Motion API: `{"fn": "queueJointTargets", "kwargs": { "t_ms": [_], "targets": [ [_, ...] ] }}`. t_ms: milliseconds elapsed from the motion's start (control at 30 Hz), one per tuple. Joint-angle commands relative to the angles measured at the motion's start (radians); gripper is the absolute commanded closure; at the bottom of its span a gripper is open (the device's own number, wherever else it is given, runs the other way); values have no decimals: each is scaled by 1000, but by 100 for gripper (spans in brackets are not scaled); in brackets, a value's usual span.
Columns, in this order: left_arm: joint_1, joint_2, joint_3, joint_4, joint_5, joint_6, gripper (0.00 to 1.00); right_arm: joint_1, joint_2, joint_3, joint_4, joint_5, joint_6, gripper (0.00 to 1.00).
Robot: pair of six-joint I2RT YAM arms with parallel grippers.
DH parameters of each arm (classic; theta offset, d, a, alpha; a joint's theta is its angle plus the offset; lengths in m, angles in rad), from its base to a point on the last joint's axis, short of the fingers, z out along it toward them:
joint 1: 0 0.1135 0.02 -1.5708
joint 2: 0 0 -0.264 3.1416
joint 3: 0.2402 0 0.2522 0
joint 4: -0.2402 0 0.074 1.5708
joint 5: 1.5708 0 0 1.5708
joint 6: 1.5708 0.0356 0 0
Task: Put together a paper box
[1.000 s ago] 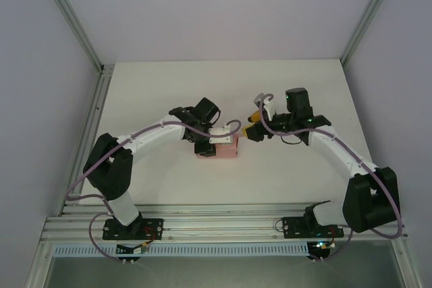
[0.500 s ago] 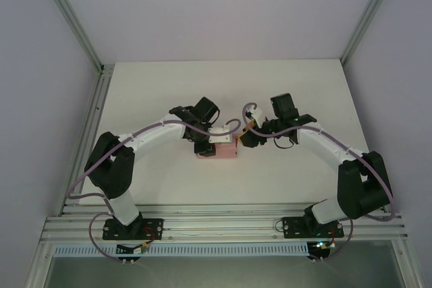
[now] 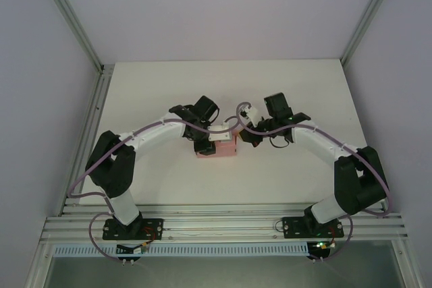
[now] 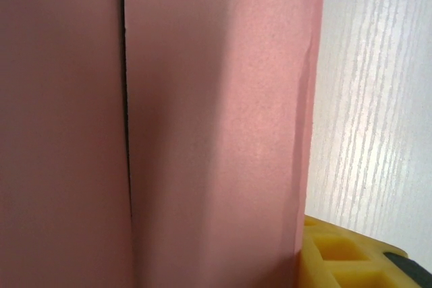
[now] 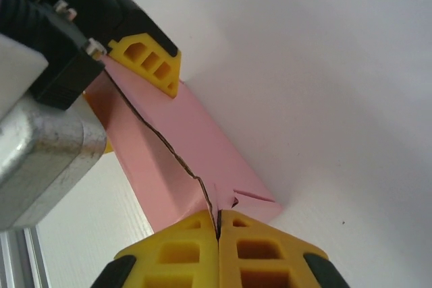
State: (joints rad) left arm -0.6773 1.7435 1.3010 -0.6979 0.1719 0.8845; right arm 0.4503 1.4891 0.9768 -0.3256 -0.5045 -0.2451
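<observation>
Two grippers on one small object. The paper box (image 3: 227, 151) sits mid-table, between the arms, folded up into a low pink rectangle.

- Left gripper (image 3: 210, 145): clamped across the box's width. From the right wrist, one yellow finger (image 5: 145, 59) presses its far long side. The jaws stand partly apart, with the box between them.
- Right gripper (image 5: 217, 234): at the box's right end, fingers pressed flat together. A thin raised card edge runs into the seam between them, so it looks nipped there. How much card is caught, I cannot tell.
- Left wrist view: two pink panels meet at a narrow dark slit, not fully flush.

Handling, by judgement:
- Thin card, very light. It will slide or lift at the slightest tug unless the other arm pins it.
- Creases fold readily; flat panels dent and buckle under hard squeezing.
- The matte surface should give fair grip.
- Best holds: across the long sides near a folded corner, where the card is stiffest, and on flap edges for tucking. Avoid mid-panel pressure.
- The nipped edge could tear or crumple if pulled sideways.

Surface: the white table (image 3: 297, 85) is smooth, with a faint grain up close, so little friction is likely.

Room: pale walls close around, aluminium posts at the corners, and a slotted rail along the near edge carrying both bases.
</observation>
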Motion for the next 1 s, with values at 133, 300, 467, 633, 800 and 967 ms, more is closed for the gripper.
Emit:
{"fn": "queueJointTargets", "kwargs": {
  "t_ms": [133,300,467,633,800,967],
  "targets": [
    [2,72,69,67,-2,-73,62,128,-34,-16,176,194,569,100],
    [2,96,99,53,1,-87,62,187,-58,-20,242,282,703,100],
    [2,79,76,81,21,-88,60,188,-29,-67,277,313,684,100],
    [2,79,67,89,10,-88,60,192,3,-153,354,342,641,100],
    [2,80,67,100,7,-95,58,215,4,-246,435,398,585,100],
    [1,80,73,113,-13,-115,56,230,5,-327,502,440,603,100]
  ]
}}
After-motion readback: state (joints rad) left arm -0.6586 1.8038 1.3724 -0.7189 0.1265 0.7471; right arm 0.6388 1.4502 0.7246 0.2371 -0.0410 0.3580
